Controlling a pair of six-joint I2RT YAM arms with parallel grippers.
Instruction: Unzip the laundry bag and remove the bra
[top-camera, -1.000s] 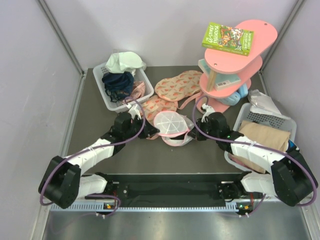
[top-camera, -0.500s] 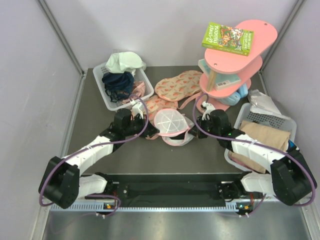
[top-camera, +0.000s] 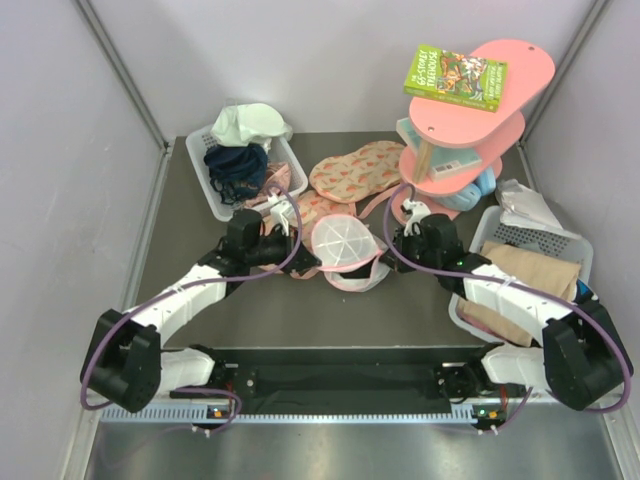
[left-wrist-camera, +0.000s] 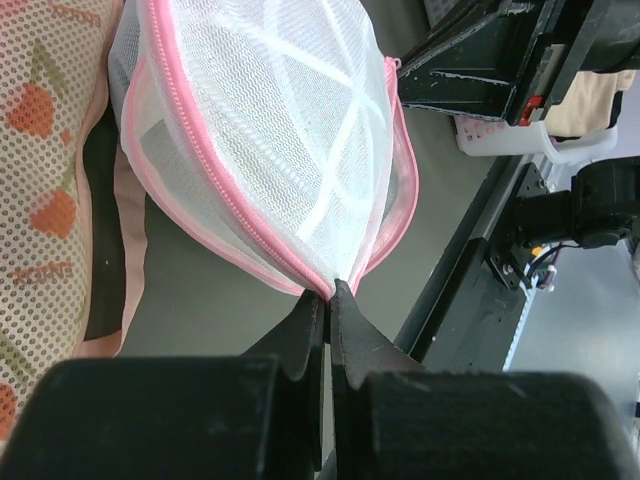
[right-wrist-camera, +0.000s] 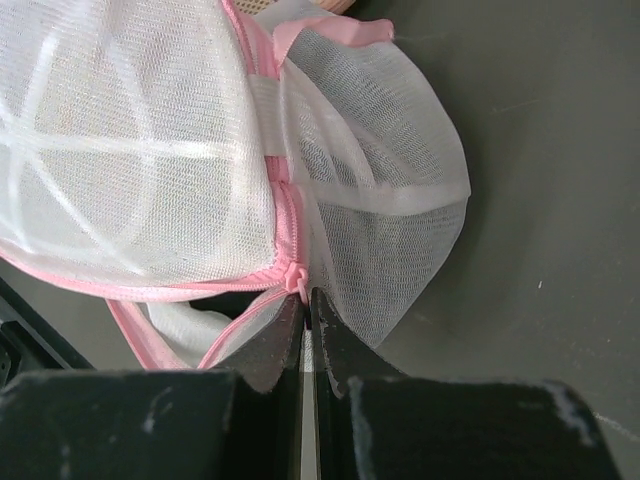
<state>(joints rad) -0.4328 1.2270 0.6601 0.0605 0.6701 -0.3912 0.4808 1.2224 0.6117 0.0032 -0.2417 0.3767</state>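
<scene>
The laundry bag (top-camera: 342, 247) is a white mesh dome with pink zip trim, held up over mid-table between my grippers. My left gripper (top-camera: 304, 262) is shut on the bag's pink-trimmed edge (left-wrist-camera: 327, 283) at its left side. My right gripper (top-camera: 386, 262) is shut on the pink zipper pull (right-wrist-camera: 297, 279) at the bag's right side. The zip is partly open below the dome in the right wrist view (right-wrist-camera: 200, 320), with a dark gap inside. The bag also fills the left wrist view (left-wrist-camera: 270, 130). The black bra is hidden.
Flat pink fruit-print fabric pieces (top-camera: 355, 172) lie behind the bag. A white basket (top-camera: 205, 190) with navy and pale cloth stands back left. A pink tiered shelf (top-camera: 470, 130) with a green book stands back right. A white basket (top-camera: 560, 245) with beige cloth is on the right.
Both grippers have risen slightly with the bag; the bag's dome is about where it was.
</scene>
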